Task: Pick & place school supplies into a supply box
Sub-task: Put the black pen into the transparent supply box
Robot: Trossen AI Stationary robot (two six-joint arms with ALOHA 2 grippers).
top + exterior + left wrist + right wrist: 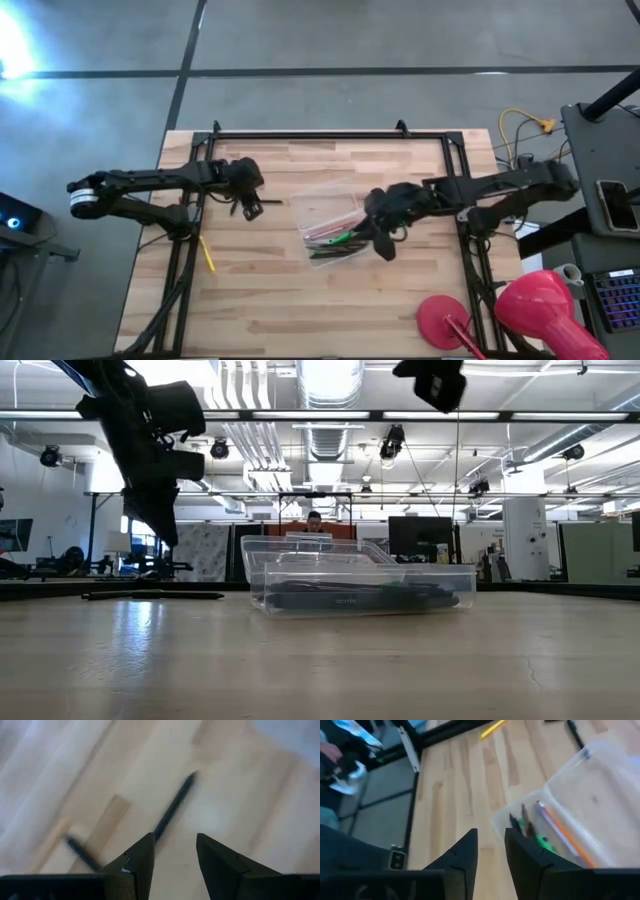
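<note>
**Left claw over a dark pen, box already part-filled**

The left claw [248,203] hangs above the worktop [270,290] on its left side, fingers apart and gripping nothing, with a dark pen [173,808] lying flat on the wood just ahead of its tips. Over to the middle: the clear supply box [330,225] sits there with a green pen [345,238] and other slim items inside. The right claw [383,245] hovers at the box's right edge, fingers slightly apart, empty. A yellow pen [207,255] lies loose on the wood near the left frame rail.
</note>
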